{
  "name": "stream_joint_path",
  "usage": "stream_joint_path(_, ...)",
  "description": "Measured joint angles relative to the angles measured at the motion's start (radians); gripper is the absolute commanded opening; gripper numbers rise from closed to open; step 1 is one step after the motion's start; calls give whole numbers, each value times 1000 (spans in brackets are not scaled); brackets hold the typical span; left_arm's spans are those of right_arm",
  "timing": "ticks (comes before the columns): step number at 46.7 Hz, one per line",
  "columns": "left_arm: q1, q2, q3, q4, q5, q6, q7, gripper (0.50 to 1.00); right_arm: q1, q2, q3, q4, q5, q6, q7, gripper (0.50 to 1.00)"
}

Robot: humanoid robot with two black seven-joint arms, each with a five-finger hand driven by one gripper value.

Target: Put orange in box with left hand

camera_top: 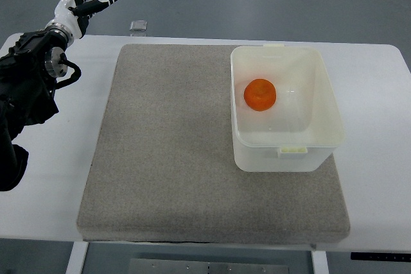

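Observation:
An orange (260,94) lies inside a white plastic box (324,94), towards the box's left side. The box stands on the right part of a grey mat (167,152). My left hand (85,3) is at the far upper left, beyond the table's back edge, far from the box. Its fingers are spread and it holds nothing. The black left arm (29,81) comes in along the left edge.
The mat lies on a white table (58,184). A small clear object (139,27) sits at the table's back edge, just beyond the mat.

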State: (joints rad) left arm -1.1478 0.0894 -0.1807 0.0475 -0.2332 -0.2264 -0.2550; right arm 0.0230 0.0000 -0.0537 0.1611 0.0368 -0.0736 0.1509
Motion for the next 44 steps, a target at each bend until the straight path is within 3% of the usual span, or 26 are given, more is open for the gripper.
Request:
stream_joint_path(4, 19, -2, -47, 0, -10, -60, -63, 904, 0, 0, 0, 0, 0, 0, 0, 926)
stream_joint_path(9, 42, -12, -109, -9, -11, -95, -82, 906, 0, 0, 0, 0, 0, 0, 0, 926)
stream_joint_path(44, 45, -16, -151, -23, -12, -32, -80, 934, 0, 0, 0, 0, 0, 0, 0, 926)
